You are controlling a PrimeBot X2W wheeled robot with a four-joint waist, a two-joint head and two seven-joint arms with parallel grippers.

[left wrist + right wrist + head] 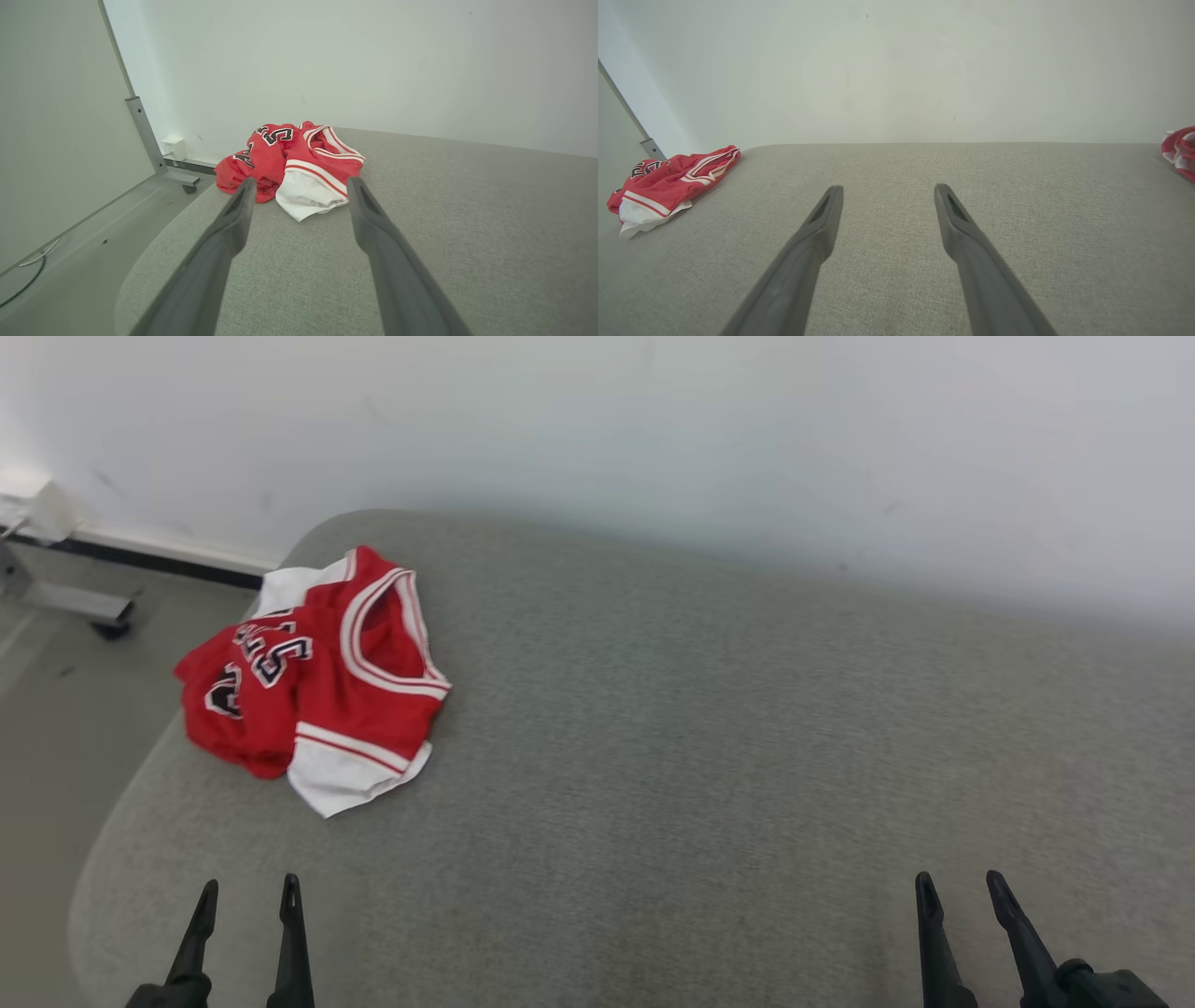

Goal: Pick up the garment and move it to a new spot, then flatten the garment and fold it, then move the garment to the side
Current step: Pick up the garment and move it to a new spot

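Nearest, at the lower edge of the head view, the left gripper (250,885) and the right gripper (960,877) hang just above a broad grey fabric-covered surface with rounded corners (700,756). Each has its two long dark fingers spread wide, holding and touching nothing. The left wrist view shows the left gripper's (301,182) fingers parted and aimed at the garment. The right wrist view shows the right gripper's (888,188) fingers equally apart over bare cloth.

Bare grey fabric lies between the left gripper and the crumpled red-and-white basketball jersey with dark numerals (317,681). The jersey sits in a heap at the far left corner of the surface, its white hem toward the robot (303,196) and well apart from the right gripper (668,182).

Left of that corner is the grey floor (56,728), with a grey metal frame leg on a castor (84,607) and a small white wall box (174,148). Another bunched red-and-white cloth (1178,149) lies at the right edge of the right wrist view. A plain white wall (653,429) stands behind.
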